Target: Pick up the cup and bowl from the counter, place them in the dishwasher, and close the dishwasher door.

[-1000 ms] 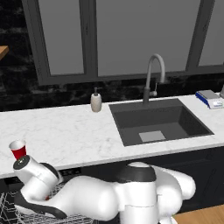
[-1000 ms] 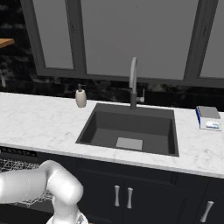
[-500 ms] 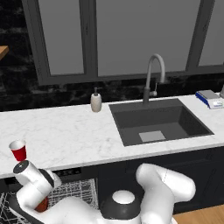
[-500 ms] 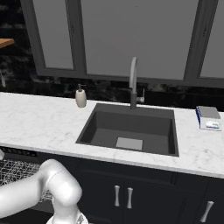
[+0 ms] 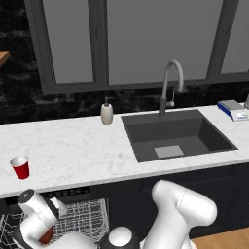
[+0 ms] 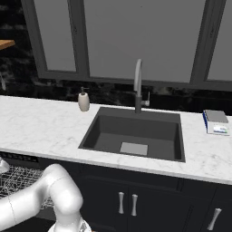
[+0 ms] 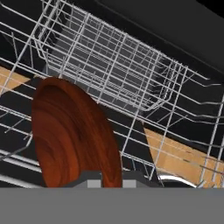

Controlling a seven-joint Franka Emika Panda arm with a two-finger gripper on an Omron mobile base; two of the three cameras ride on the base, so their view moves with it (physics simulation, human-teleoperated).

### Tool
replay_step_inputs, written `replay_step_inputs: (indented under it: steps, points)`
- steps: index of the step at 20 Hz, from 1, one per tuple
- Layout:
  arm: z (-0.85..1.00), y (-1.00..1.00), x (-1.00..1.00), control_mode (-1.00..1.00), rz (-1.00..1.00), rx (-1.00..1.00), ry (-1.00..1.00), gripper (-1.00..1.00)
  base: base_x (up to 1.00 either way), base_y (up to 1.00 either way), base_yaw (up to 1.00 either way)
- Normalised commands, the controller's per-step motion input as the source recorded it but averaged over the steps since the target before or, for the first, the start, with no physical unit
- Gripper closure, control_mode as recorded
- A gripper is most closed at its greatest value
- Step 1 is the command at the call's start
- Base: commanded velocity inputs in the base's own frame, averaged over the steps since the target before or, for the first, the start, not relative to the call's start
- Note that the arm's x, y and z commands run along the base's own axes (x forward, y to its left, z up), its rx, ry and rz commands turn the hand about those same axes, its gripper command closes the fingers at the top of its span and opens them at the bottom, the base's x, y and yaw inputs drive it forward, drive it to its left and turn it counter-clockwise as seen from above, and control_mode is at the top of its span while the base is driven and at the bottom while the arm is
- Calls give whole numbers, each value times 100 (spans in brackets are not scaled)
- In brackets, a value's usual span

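- Reddish-brown and wood-grained, the bowl sits pinched in the gripper, whose jaws are drawn close together on the bowl's thin wall; the left base view shows a sliver of the bowl under the hand, low over the dishwasher.
- Holding it by the wall rather than around the whole body seems the only grip narrow jaws allow on something this wide.
- In the hand view the bowl stands on edge, its broad face turned sideways and its long axis running up and away from the fingertips, slightly tilted.
- Below and beyond it lies the white wire rack; I cannot tell whether the bowl touches the wires yet or hangs just above them.
- Carried edgewise, it would probably slip between the wires and stay propped, though that is a judgement.
- On the counter the cup stands upright, mouth up, near the front edge and well apart from the soap dispenser and the sink.
- It waits above the open dishwasher, so the next reach should be short.
- Release of the bowl, the cup's trip and the door closing are all left to do.
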Motion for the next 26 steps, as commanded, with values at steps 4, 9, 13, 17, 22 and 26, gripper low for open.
replay_step_inputs:
  steps: [4, 9, 13, 17, 22, 26]
  points:
    - [-67, 16, 32, -100, 0, 0, -3, 100, 0, 0, 0]
    - [-55, 13, 22, -100, 0, 0, -5, 100, 0, 0, 0]
    - [-35, 11, 11, -100, 0, 0, -10, 100, 0, 0, 0]
    - [-11, 6, 25, -100, 0, 0, -18, 100, 0, 0, 0]
    - [-11, 4, 47, -100, 0, 0, -18, 100, 0, 0, 0]
    - [-35, 0, 19, -100, 0, 0, -5, 100, 0, 0, 0]
